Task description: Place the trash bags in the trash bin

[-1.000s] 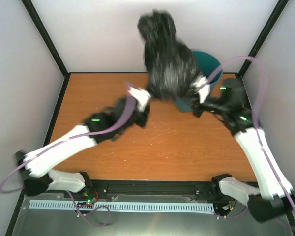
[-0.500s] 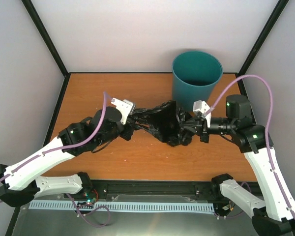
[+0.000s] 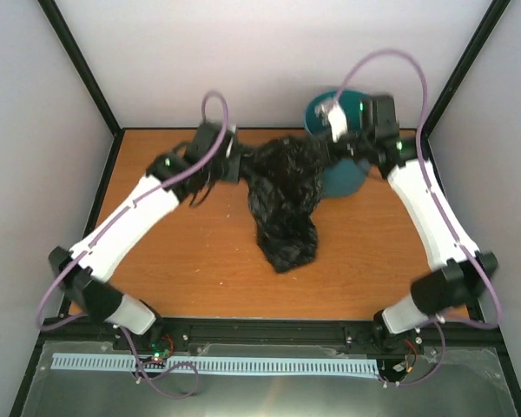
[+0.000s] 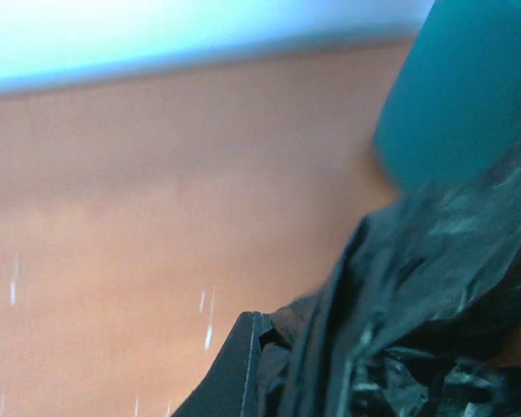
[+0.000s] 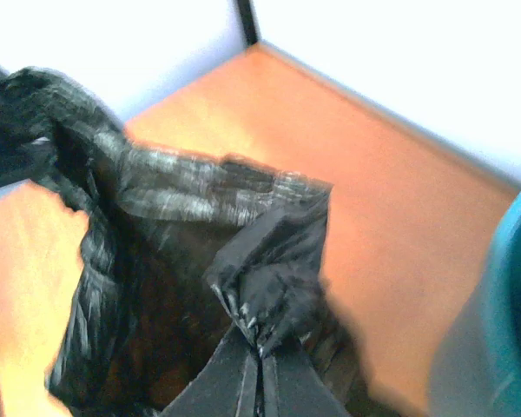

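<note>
Trash bag [image 3: 282,195] hangs over the table [image 3: 182,252], top edge stretched left-right, long axis drooping toward you. Left gripper [image 3: 230,163] and right gripper [image 5: 262,369] each clamp that edge. Trash bin [image 3: 343,178] stands just behind; bare table lies left and near.

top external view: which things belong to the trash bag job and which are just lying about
Job: trash bag, trash bin, left pincer and right pincer, both gripping the bag.
Just there: orange table, purple cables, white walls.
</note>
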### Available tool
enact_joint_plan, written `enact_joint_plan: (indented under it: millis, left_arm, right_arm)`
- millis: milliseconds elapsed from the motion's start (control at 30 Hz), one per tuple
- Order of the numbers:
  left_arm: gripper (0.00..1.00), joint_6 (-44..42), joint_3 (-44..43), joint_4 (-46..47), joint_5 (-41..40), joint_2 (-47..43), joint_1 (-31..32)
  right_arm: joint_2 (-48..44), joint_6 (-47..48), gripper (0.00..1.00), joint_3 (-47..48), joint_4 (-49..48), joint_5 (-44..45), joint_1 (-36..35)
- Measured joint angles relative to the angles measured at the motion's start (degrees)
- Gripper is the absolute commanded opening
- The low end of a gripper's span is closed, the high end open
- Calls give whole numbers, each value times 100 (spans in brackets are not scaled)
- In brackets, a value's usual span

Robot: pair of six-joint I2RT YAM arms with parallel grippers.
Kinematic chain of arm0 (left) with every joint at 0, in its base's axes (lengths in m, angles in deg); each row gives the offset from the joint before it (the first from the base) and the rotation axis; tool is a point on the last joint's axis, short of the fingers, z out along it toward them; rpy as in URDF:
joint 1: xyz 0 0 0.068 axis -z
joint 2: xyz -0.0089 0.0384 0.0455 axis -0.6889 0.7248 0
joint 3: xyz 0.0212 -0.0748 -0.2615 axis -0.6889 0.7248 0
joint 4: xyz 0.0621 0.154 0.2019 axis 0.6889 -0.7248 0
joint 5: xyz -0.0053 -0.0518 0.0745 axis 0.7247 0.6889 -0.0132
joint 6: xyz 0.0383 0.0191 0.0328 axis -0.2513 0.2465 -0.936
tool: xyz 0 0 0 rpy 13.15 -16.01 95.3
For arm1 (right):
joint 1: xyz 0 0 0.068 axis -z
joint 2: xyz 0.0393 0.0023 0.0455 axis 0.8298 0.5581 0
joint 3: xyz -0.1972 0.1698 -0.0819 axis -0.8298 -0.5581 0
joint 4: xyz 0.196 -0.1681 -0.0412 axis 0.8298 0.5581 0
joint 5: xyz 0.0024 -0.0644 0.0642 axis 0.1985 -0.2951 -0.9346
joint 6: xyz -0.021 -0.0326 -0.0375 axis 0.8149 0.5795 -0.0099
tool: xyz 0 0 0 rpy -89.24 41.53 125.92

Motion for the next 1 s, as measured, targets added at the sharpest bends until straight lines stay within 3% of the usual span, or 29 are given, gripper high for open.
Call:
enact_joint_plan:
  millis: [100,167,233,300,367,400,500,567,667,767,867,1000]
  left_arm:
    - [1,-302,-2573,-350,-15,986,-74]
    - [1,-575,-4260,-332,50,1231,37]
    - [1,-857,-4878,83,267,848,212]
    - [2,-1082,-4516,649,568,-101,374]
    - [5,-1239,-3663,1220,754,-1161,437]
    - [1,-1298,-3226,1392,761,-1652,439]
    - [1,-1281,-2138,1635,577,-2291,452]
    - [1,-1084,-1021,1600,238,-2028,437]
    - [1,-892,649,1462,216,-1075,570]
    - [1,-765,2409,603,549,-385,946]
    - [1,-697,2629,-173,807,-1320,1191]
    - [1,-669,1685,461,940,-3003,1165]
  right_arm:
    - [1401,-44,3,2667,470,94,81]
    - [1821,-68,3,4183,595,105,136]
    - [1620,-61,3,4876,511,94,186]
    - [686,-42,3,4452,33,59,188]
    - [-535,-35,3,3331,-625,-87,170]
    - [-1078,-20,3,2778,-868,-208,140]
    - [-2153,17,3,1239,-1740,-334,37]
    - [-2006,125,3,317,-1858,-33,33]
    - [-848,363,3,-839,-1589,22,35]
    - [-168,743,3,-2570,-651,-168,42]
    - [-1421,1141,3,-3075,503,-654,0]
    - [-3034,1521,3,-1685,675,-1563,-2]
